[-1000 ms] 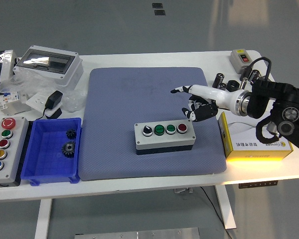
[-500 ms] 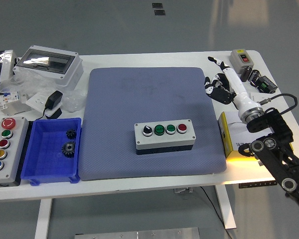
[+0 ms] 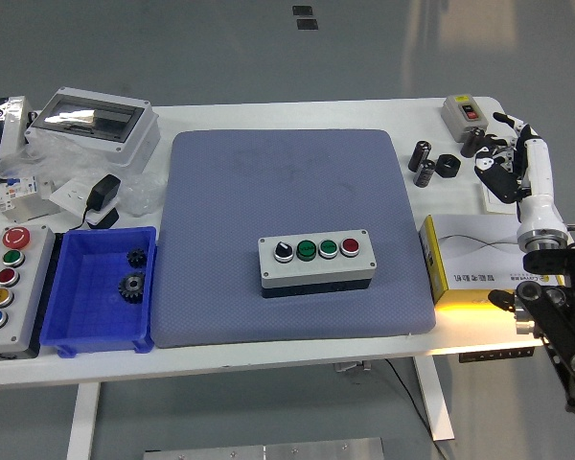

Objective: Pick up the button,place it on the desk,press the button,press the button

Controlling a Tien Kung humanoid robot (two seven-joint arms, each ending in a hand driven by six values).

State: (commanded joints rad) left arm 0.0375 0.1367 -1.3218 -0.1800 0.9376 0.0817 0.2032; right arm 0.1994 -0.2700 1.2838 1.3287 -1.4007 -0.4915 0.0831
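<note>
Grey floor behind, white worktop with a big blue-grey mat covering the middle; the four-button control box sits flat on that mat, slightly front of centre, with a black selector knob, two green buttons and a red button in a row on top; nothing is touching it

The right hand is way off at the far right edge of the worktop, well apart from the box, forearm pointing away from the camera; fingers look loosely curled and it holds nothing as far as I can see, though it's small and partly edge-on so don't quote me; left arm isn't in the shot at all

Judging by how things lie, the box is already placed and the presses are what's at stake; stuff that could go sideways from here, imo:
- the hand sits right among the small black cylindrical parts and next to a little grey switch box; a sloppy swing back in could sweep those off the edge
- the yellow-and-white carton lies between the hand and the box, so a low path could clip it
- buttons are packed close, so a fat finger could land on a green one or the selector instead
- the mat looks soft; an off-centre push might tip or slide the box rather than press it
</note>
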